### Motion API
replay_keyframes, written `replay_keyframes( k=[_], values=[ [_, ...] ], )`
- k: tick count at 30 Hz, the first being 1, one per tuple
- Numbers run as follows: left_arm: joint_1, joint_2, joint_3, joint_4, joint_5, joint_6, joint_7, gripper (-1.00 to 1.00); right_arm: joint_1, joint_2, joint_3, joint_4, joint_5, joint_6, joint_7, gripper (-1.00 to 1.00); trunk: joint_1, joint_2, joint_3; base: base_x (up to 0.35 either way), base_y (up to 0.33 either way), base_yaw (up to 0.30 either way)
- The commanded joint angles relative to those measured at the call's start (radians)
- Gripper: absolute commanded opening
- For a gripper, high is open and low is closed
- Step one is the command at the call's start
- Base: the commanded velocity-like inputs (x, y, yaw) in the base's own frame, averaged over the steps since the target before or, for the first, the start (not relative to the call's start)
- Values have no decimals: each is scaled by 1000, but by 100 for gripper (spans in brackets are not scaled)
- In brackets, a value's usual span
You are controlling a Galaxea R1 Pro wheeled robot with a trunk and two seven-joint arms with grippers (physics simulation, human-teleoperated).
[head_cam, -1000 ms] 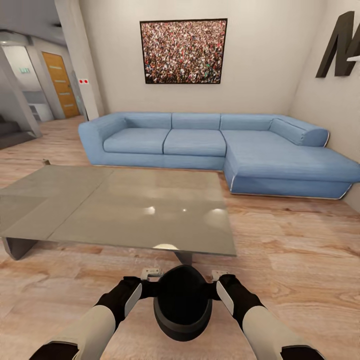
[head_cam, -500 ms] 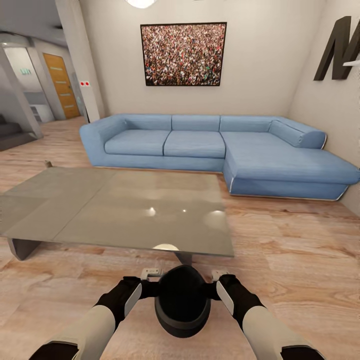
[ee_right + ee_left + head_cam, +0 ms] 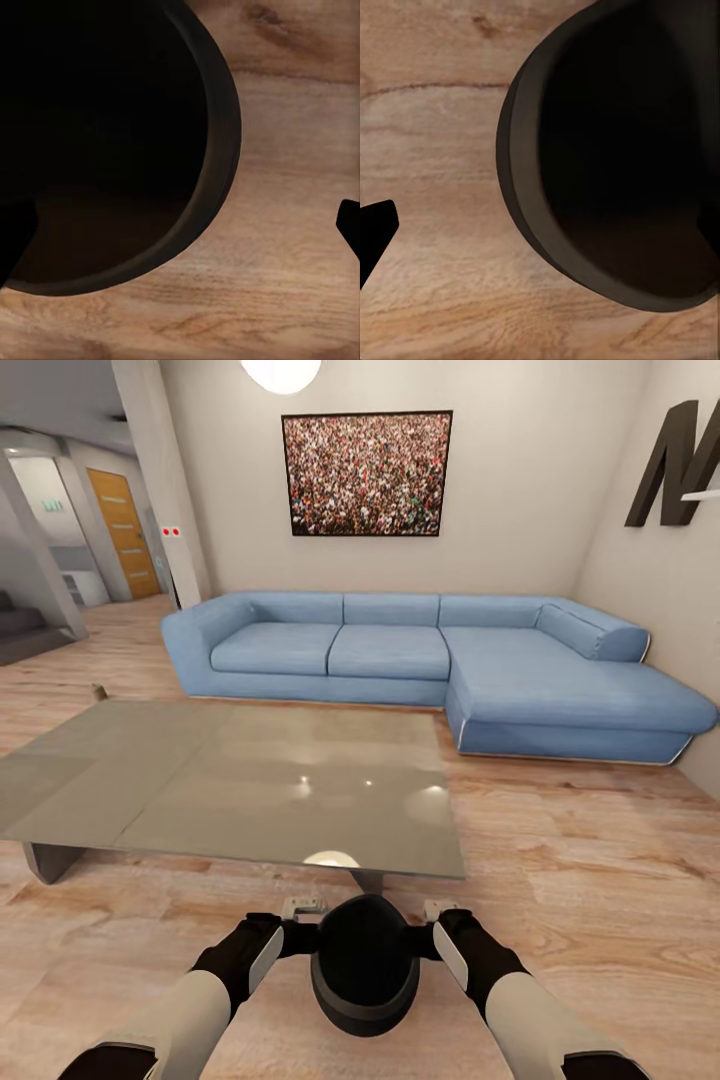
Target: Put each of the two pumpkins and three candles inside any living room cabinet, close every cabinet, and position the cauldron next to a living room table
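Note:
The black cauldron (image 3: 365, 970) stands low in front of me, below both hands, on the wood floor. My left gripper (image 3: 300, 922) is open over its left rim and my right gripper (image 3: 440, 922) over its right rim. In the left wrist view one dark finger (image 3: 376, 236) stands outside the cauldron's rim (image 3: 514, 187). The right wrist view shows the same, with a finger (image 3: 350, 225) outside the rim (image 3: 225, 157). The inner fingers are lost in the dark interior. The glass-topped table (image 3: 230, 780) stands right ahead of the cauldron. The pumpkins, candles and cabinet are out of view.
A blue corner sofa (image 3: 420, 655) lines the far wall behind the table. A small tan thing (image 3: 98, 690) sits beyond the table's left end, too small to identify. Bare wood floor (image 3: 590, 880) stretches to the right. A hallway with an orange door (image 3: 122, 530) opens at far left.
The whole picture has slid down a little and a ceiling lamp has come into view, so the camera moved. The arms keep their place in the picture, but the cauldron looks slightly smaller.

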Motion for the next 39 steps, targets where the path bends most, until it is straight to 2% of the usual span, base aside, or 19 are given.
replay_keyframes(
  k=[1, 16, 29, 39],
  values=[
    [0, 1, -4, -2, 5, 6, 0, 100, 1, 0, 0, -2, -9, 4, -5, 100, -4, 7, 2, -1, 0, 0],
    [3, 7, -1, 2, 8, 5, 5, 100, 5, 1, 9, -2, -7, 3, -5, 100, -62, 112, 49, -4, 0, 0],
    [5, 6, 0, 6, 9, -5, 21, 100, 7, -1, 4, -2, -7, 1, -1, 100, -111, 203, 90, -129, 0, 0],
    [5, 5, 1, 4, 9, -7, 23, 100, 7, -1, 7, -2, -7, 0, 0, 100, -150, 273, 121, -299, 0, 0]
  ],
)
